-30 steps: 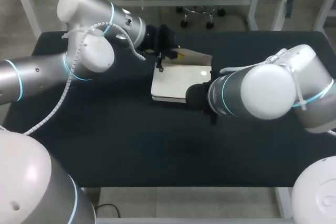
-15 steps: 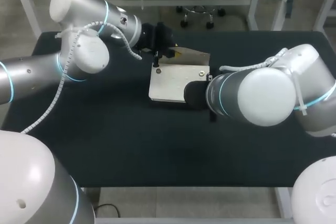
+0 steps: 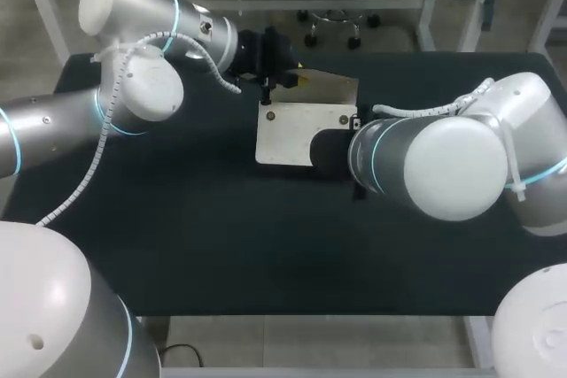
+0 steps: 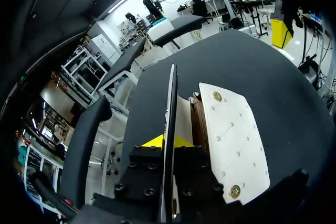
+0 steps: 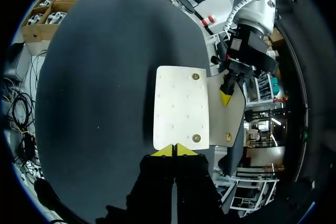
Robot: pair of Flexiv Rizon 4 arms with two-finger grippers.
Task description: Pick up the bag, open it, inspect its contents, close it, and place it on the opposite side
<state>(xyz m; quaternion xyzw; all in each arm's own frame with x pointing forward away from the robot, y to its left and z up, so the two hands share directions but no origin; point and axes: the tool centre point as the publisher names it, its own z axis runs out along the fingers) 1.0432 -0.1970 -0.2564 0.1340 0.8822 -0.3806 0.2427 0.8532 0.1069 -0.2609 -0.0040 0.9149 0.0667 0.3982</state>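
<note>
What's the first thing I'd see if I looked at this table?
The white bag in the middle of the black table stands out most. The left claw pinches its flap and holds it up, and the right claw, tips together, sits at the bag's opposite edge.

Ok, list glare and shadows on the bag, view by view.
Head view: the bag shows no strong glare, the right arm covering its corner. Right wrist view: soft shadow on the table beside the bag. Left wrist view: no glare on it.
</note>
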